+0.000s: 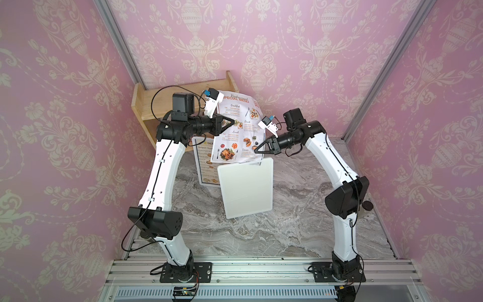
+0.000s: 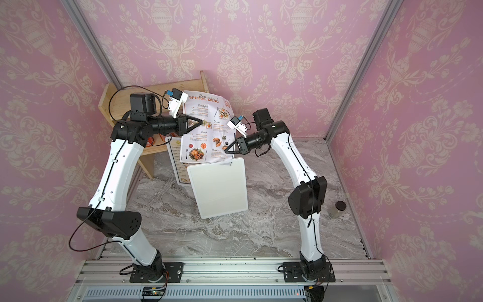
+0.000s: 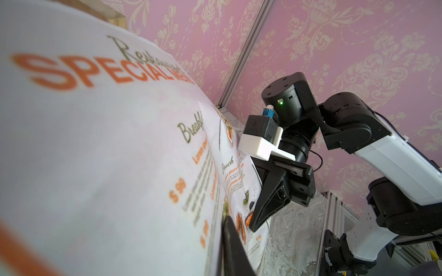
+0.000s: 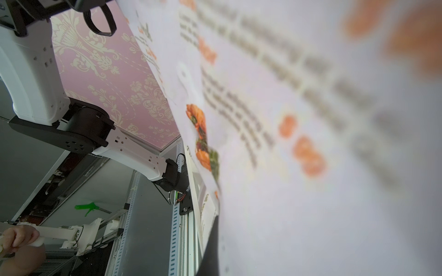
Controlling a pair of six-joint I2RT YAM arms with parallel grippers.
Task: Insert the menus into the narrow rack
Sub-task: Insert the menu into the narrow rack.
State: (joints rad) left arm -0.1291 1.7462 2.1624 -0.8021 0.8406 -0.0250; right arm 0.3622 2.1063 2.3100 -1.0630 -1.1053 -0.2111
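Both arms hold the Restaurant SPECIAL MENU [image 1: 239,115] in the air above the bench [image 1: 287,230], its printed face towards the top cameras and the sheet bowed. The left gripper [image 1: 232,121] has its jaws slightly open around the sheet's left edge; in the left wrist view one finger [image 3: 232,246] lies on the printed face. The right gripper [image 1: 256,151] has its jaws clamped on the lower right edge. The sheet's heading end is near the right end of the wooden rack [image 1: 146,102] at the back left. The blue-bordered menu [image 1: 205,164] stands upright on the bench, partly behind a white board [image 1: 245,191].
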